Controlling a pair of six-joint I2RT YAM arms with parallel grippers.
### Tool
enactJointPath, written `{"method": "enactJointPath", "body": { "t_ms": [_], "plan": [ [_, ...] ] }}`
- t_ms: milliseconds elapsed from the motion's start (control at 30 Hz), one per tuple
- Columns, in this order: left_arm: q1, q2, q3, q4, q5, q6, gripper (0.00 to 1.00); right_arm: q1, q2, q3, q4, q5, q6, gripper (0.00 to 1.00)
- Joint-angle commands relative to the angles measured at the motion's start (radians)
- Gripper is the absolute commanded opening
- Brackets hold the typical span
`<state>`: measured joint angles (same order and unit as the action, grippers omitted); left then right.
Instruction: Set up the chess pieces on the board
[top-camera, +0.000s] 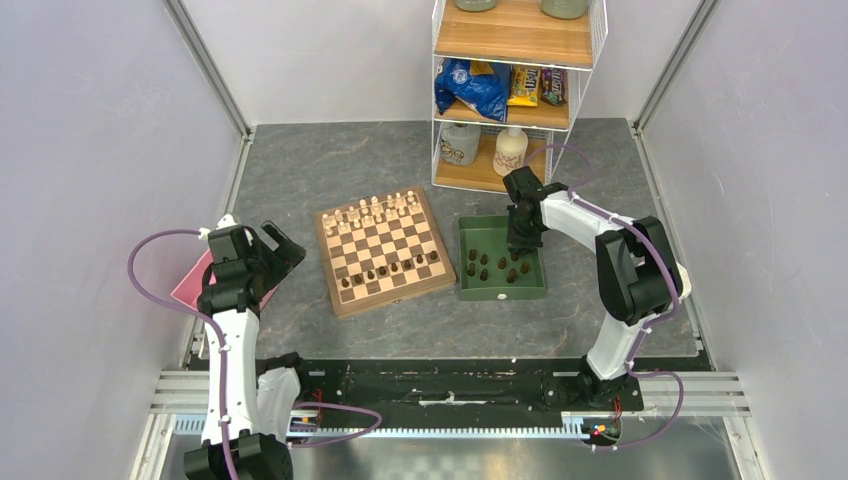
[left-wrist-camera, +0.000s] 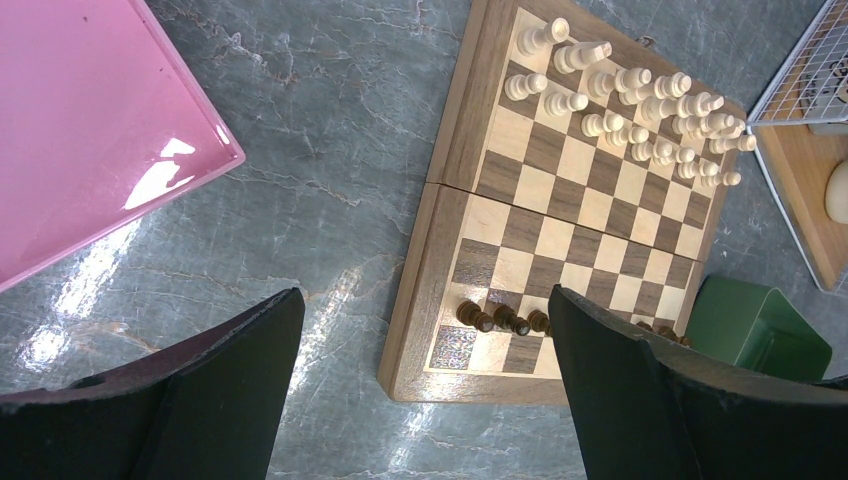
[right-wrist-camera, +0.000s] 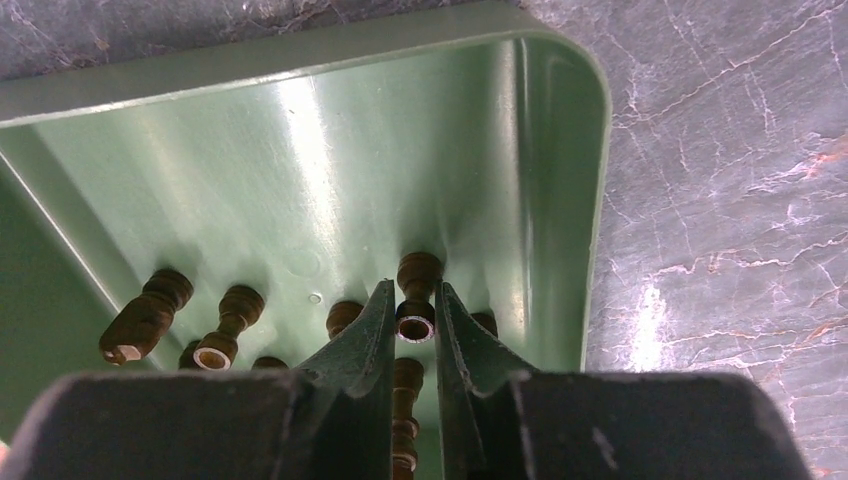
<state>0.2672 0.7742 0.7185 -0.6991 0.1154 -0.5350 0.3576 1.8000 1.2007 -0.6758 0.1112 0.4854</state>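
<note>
Dark-brown turned wooden chess pieces (top-camera: 390, 268): small, slim, with round bases. One row stands on the near side of the square checkered wooden board (top-camera: 383, 243). The others sit scattered in the dark-green rectangular tray (top-camera: 503, 294), just right of the board.

Right tool (right-wrist-camera: 412, 296): down inside the tray, fingers pinching one dark piece (right-wrist-camera: 415, 322) from both sides, its top toward the wrist camera.

Pale cream wooden pieces (top-camera: 375, 210): fill the board's two far rows.

Left tool (left-wrist-camera: 422, 300): spread wide, holding nothing, above the grey marbled tabletop (top-camera: 300, 160) left of the board, near a flat pink tray (left-wrist-camera: 90, 120).
</note>
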Motion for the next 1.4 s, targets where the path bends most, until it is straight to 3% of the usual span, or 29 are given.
{"method": "enactJointPath", "body": {
  "t_ms": [0, 367, 600, 833, 1000, 1367],
  "plan": [
    [0.006, -0.004, -0.001, 0.039, 0.021, -0.015, 0.99, 0.000, -0.057, 0.022, -0.022, 0.009, -0.020, 0.17],
    [0.007, -0.009, -0.001, 0.039, 0.021, -0.014, 0.99, 0.043, -0.193, 0.117, -0.070, 0.025, -0.058, 0.16],
    [0.007, -0.013, 0.001, 0.039, 0.020, -0.014, 0.99, 0.219, -0.201, 0.240, -0.097, 0.025, -0.046, 0.16],
    [0.007, -0.019, 0.007, 0.026, -0.009, -0.016, 0.99, 0.498, -0.031, 0.436, -0.080, -0.004, -0.002, 0.16],
    [0.007, -0.022, 0.019, -0.008, -0.109, -0.052, 1.00, 0.657, 0.126, 0.598, -0.083, -0.021, 0.009, 0.16],
    [0.007, -0.032, 0.026, -0.031, -0.190, -0.077, 1.00, 0.802, 0.376, 0.832, -0.126, -0.029, 0.016, 0.17]
  ]
}}
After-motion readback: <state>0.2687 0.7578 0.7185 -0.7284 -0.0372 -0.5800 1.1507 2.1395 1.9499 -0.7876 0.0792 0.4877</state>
